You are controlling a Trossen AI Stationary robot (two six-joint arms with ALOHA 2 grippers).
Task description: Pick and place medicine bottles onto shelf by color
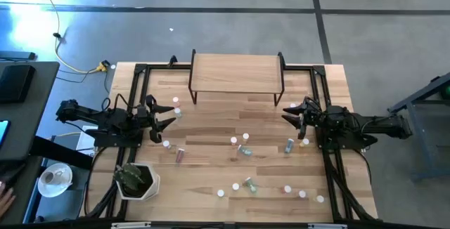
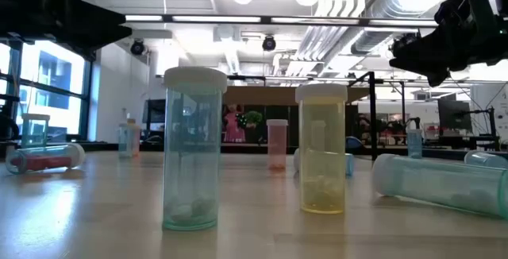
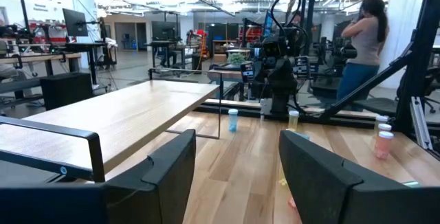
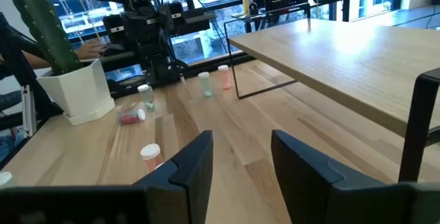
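Currently the medicine bottles (image 1: 246,149) lie scattered across the middle and near part of the table (image 1: 211,120), some upright, some on their sides; none stands on the shelf (image 1: 235,73), which sits bare at the far edge between the two arms. A small group of upright bottles is just beside the left gripper (image 1: 163,116), including a pink one (image 1: 176,102). Another pair, among them a teal bottle (image 1: 290,145), lies near the right gripper (image 1: 294,113).

Left gripper: fingers parted, nothing between them, hovering above the table at the shelf's left end. Right gripper: fingers also parted and empty, hovering at the shelf's right end.

The step in hand appears to be selecting a first bottle.

Recommended procedure:
1. Choose an upright bottle close to the working gripper; a lying bottle is likely to roll when touched.
2. Centre the fingers on either side of the body, below the white cap.
3. Descend vertically; neighbouring bottles stand close and may tip.
4. Close gently; the bottles look light and smooth.
5. Assign each colour its own zone on the shelf before placing.

A potted cactus (image 1: 135,178) occupies the near left corner; keep the left arm away from it.
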